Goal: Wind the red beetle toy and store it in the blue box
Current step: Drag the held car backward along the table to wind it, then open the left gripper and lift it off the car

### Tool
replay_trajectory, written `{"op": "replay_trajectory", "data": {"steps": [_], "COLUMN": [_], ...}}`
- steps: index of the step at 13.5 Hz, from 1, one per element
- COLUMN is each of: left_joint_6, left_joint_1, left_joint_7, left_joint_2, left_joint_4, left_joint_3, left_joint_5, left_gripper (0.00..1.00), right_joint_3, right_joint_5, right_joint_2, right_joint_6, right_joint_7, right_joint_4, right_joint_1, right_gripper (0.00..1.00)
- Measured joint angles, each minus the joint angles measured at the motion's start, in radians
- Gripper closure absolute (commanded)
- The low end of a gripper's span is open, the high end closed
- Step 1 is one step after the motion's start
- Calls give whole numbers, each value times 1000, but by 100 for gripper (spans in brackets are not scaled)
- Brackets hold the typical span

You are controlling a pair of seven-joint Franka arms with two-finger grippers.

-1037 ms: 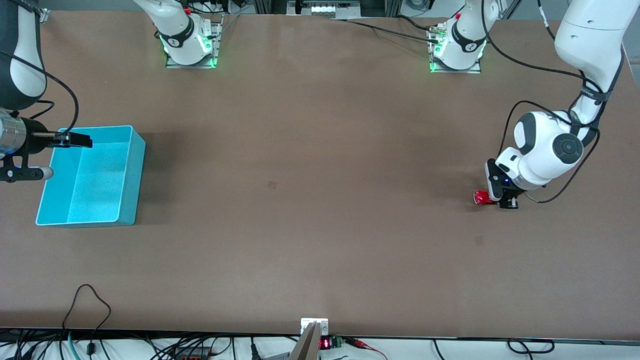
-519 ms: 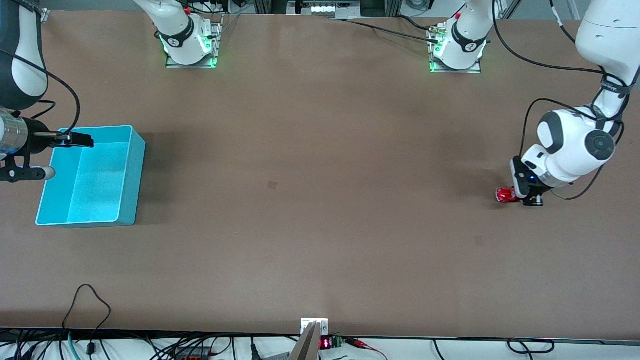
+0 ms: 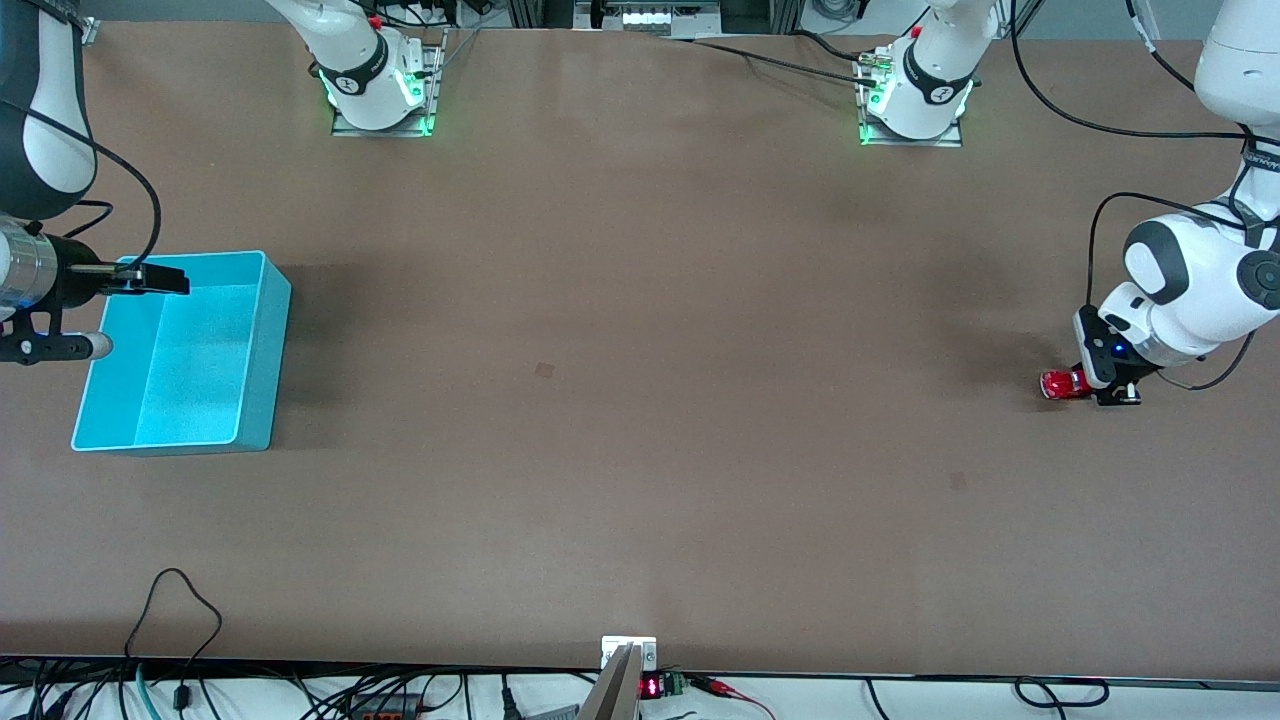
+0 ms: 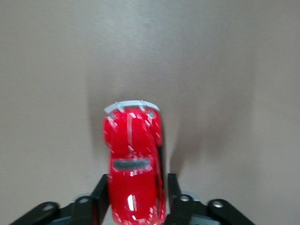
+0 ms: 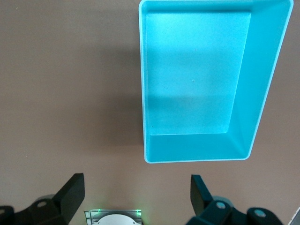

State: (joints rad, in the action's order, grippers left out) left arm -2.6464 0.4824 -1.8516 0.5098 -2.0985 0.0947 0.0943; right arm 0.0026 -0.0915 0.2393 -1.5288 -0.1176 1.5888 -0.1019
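Note:
The red beetle toy (image 3: pixel 1062 384) is a tiny glossy red car low at the table surface, near the left arm's end of the table. My left gripper (image 3: pixel 1098 386) is opening around its rear half; in the left wrist view the toy (image 4: pixel 132 154) sits between the black fingers (image 4: pixel 100 193), silvery bumper pointing away from my left gripper (image 4: pixel 136 190). The blue box (image 3: pixel 190 350) stands empty at the right arm's end. My right gripper (image 3: pixel 150 279) is open and empty, held above the box's rim. The right wrist view shows the box (image 5: pixel 197 79) beside the wide-open right gripper (image 5: pixel 137 183).
The two arm bases (image 3: pixel 380 85) (image 3: pixel 915 95) stand along the table's edge farthest from the front camera. Cables (image 3: pixel 180 600) lie at the edge nearest that camera. A wide stretch of brown tabletop (image 3: pixel 620 380) separates toy and box.
My left gripper has moved along the table toward the left arm's end, carrying the red beetle toy with it. The right arm and the box have not moved.

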Motion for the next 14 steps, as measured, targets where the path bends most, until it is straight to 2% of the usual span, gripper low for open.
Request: {"op": "replay_trajectory", "data": {"steps": [3, 5, 7, 10, 14], "left_joint_6": [118, 233, 331, 370, 370], "left_joint_1": [-6, -34, -76, -151, -185], "left_joint_7": [-4, -4, -3, -2, 24], "left_joint_2": [-18, -62, -114, -150, -152], "left_joint_4": [71, 152, 187, 188, 189], "left_joint_3": [34, 66, 80, 101, 175], "left_joint_5": [0, 0, 0, 0, -35], "left_gripper": [0, 0, 0, 0, 0], "right_joint_3": [0, 0, 1, 1, 0], "right_joint_5": [0, 0, 0, 0, 0], "right_joint_2": [0, 0, 0, 0, 0], "right_joint_6": [1, 1, 1, 2, 3], "right_joint_7": [0, 0, 0, 0, 0], "right_joint_4": [0, 0, 0, 0, -1], "right_joint_1": [0, 0, 0, 0, -1], "right_gripper": [0, 0, 0, 0, 0]}}
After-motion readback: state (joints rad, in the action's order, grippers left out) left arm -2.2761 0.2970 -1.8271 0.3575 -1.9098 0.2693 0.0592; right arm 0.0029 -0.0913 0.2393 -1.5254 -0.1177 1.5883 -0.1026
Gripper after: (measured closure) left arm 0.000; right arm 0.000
